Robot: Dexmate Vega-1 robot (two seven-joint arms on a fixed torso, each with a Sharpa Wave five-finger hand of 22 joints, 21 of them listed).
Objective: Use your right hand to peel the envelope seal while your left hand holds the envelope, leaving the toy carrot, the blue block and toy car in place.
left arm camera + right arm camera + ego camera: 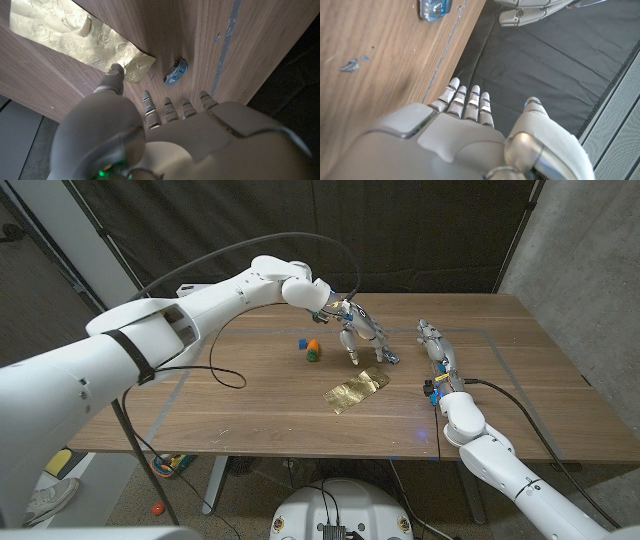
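Note:
A crinkled gold envelope (358, 390) lies near the table's middle; in the left wrist view the envelope (75, 35) is close below my thumb tip. My left hand (360, 330) hangs over the envelope's far end, fingers (165, 107) apart and pointing down, holding nothing. Whether the thumb touches the envelope I cannot tell. The small silvery-blue toy car (389, 358) (175, 71) (434, 7) sits just beyond that end. The blue block (301, 343) and the orange-and-green toy carrot (313, 351) stand to the left. My right hand (437, 345) (465, 102) stays to the right, fingers straight, holding nothing.
The wooden table (250, 405) carries a thin taped rectangle. A black cable (225, 370) loops from my left arm over the table's left part. Dark curtains hang behind the far edge, and a grey wall stands at the right.

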